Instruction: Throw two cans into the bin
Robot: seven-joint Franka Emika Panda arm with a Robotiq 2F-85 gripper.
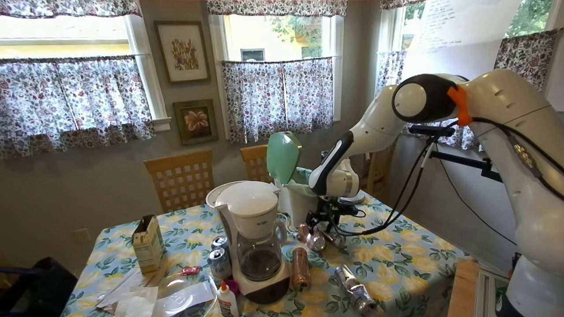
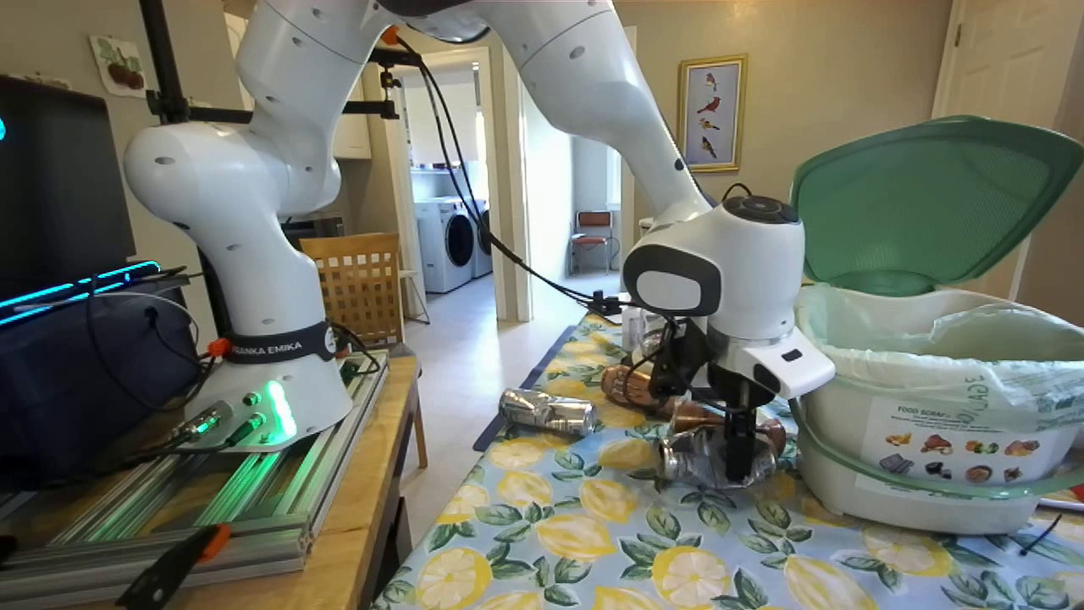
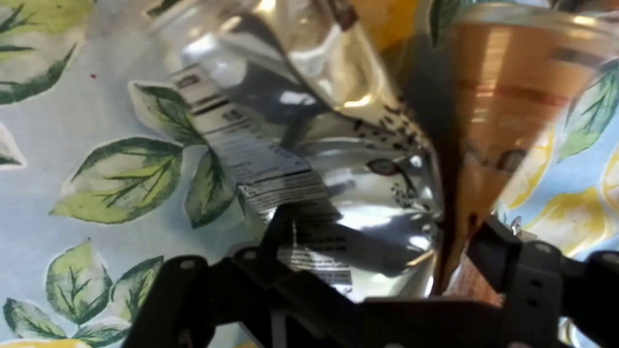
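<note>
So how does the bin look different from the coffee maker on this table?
The bin has a raised green lid, leaving it open, while the coffee maker has a rounded white top that looks closed. A translucent bag lines the bin; the coffee maker instead holds a glass carafe. Both have mostly white bodies and stand upright on the lemon-print tablecloth.

In an exterior view, the dark band (image 2: 292,346) round the robot's base (image 2: 271,398) reads "FRANKA EMIKA". The label (image 2: 931,457) on the bin (image 2: 834,411) is headed "FOOD SCRAPS"; "3GAL" runs sideways on the bag (image 2: 1008,381) draped over its rim. Too small or blurred to read: print on the silver can (image 3: 353,169) in the wrist view, handwriting on the hanging sheet (image 1: 458,44), the mark on the coffee maker (image 1: 253,213).
</note>
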